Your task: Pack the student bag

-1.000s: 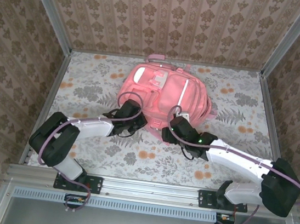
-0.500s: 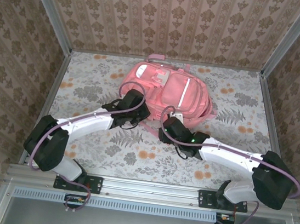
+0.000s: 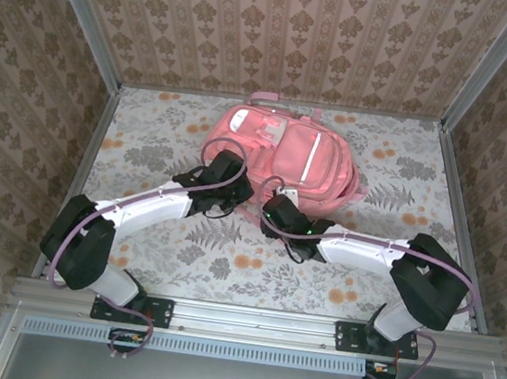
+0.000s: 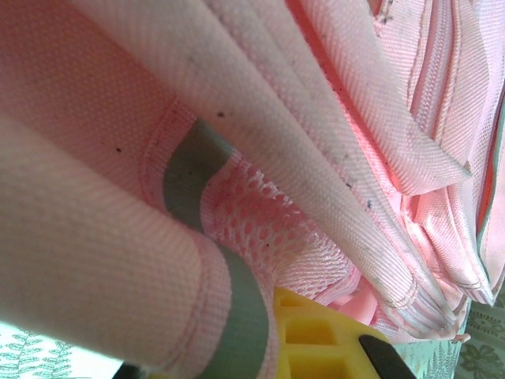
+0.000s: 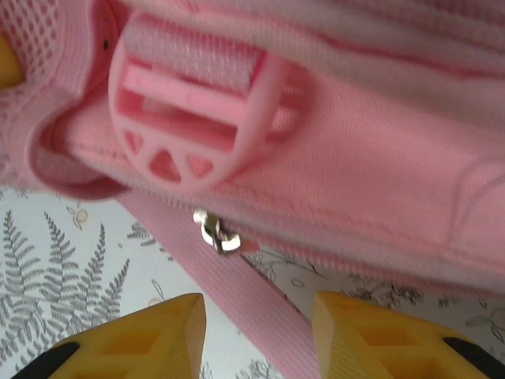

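The student bag (image 3: 286, 152), a pink backpack, lies flat at the back middle of the table. My left gripper (image 3: 230, 175) is at its near left edge. In the left wrist view, the bag's pink fabric (image 4: 316, 118) with a grey trim and mesh folds over the yellow finger (image 4: 316, 339), and the jaws are shut on it. My right gripper (image 3: 275, 207) is at the bag's near edge and stands open. In the right wrist view, a pink strap (image 5: 260, 312) runs between its yellow fingers. A silver zip pull (image 5: 215, 231) sits just ahead of them, below a pink buckle (image 5: 185, 118).
The flowered table cover (image 3: 405, 172) spreads right and left of the bag. Patterned walls with metal rails (image 3: 454, 193) close in the table on three sides. Both forearms lie across the table's near half.
My right gripper has slid left along the bag's near edge and its jaws have narrowed. My left gripper rose toward the bag's left side early on, then held still.
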Tool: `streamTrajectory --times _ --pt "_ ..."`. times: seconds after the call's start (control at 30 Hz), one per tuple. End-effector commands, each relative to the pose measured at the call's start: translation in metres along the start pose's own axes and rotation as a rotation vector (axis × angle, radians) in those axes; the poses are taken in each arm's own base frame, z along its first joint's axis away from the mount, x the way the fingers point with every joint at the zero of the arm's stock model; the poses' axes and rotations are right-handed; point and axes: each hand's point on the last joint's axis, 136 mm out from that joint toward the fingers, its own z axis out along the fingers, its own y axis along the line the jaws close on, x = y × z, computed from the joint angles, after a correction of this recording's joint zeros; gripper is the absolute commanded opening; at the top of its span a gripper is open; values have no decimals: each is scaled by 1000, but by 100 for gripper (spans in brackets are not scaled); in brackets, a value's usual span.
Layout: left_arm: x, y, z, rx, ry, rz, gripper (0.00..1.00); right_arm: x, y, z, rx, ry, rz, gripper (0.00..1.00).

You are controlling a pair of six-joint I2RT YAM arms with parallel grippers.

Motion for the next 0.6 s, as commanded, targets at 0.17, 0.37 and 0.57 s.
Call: streamTrajectory --times 0.17,0.37,0.57 --pt "-11 -31 -18 84 -49 -17 0 -30 11 14 16 -93 -5 34" --pt "-11 -31 -19 83 -50 -21 0 -33 6 21 53 -100 -26 27" --pt "-11 -29 -19 76 -50 -29 0 -35 1 19 78 -112 -39 0"
